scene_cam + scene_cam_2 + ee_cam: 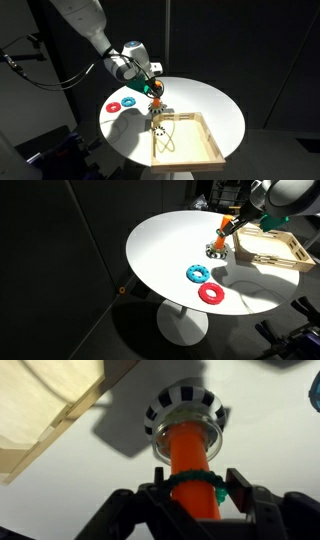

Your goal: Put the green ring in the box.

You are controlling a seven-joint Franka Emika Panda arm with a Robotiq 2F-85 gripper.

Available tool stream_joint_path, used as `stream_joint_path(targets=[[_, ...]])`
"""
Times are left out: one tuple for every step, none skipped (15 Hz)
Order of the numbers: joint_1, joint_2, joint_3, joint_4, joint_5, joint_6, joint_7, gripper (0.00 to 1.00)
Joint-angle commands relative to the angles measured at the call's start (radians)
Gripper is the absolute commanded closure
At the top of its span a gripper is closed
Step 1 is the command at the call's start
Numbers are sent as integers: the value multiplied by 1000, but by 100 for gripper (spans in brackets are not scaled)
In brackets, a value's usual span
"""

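White table point(212, 104): pincer point(198, 489) seemingly grips half-hidden green ring point(186, 481).

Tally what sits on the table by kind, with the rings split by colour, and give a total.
green ring: 1
red ring: 1
blue ring: 1
orange peg stand: 1
wooden box: 1
black-and-white ring: 2
Total: 7

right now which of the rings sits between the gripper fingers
The green ring, around the orange peg, inside the gripper in the wrist view. The red ring and blue ring lie flat on the table.
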State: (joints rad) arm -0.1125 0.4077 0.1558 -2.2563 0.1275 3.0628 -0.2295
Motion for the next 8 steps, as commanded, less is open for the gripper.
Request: stream_joint_path(targets=[[-25,-106,26,-41,-3,-42,38,62],[-22,-126,26,-45,1,-47,40,62],[-14,-146,21,-50,23,-50,24,62],[-15,-169,25,-56,31,-55,24,62],[-14,-190,27,-62,38,-60,24,62],[-12,-211,26,-67,45,-63,28,62],[-6,-229,18,-70,47,-65,35,62],[-5,-245,13,-72,52,-69,40,62]])
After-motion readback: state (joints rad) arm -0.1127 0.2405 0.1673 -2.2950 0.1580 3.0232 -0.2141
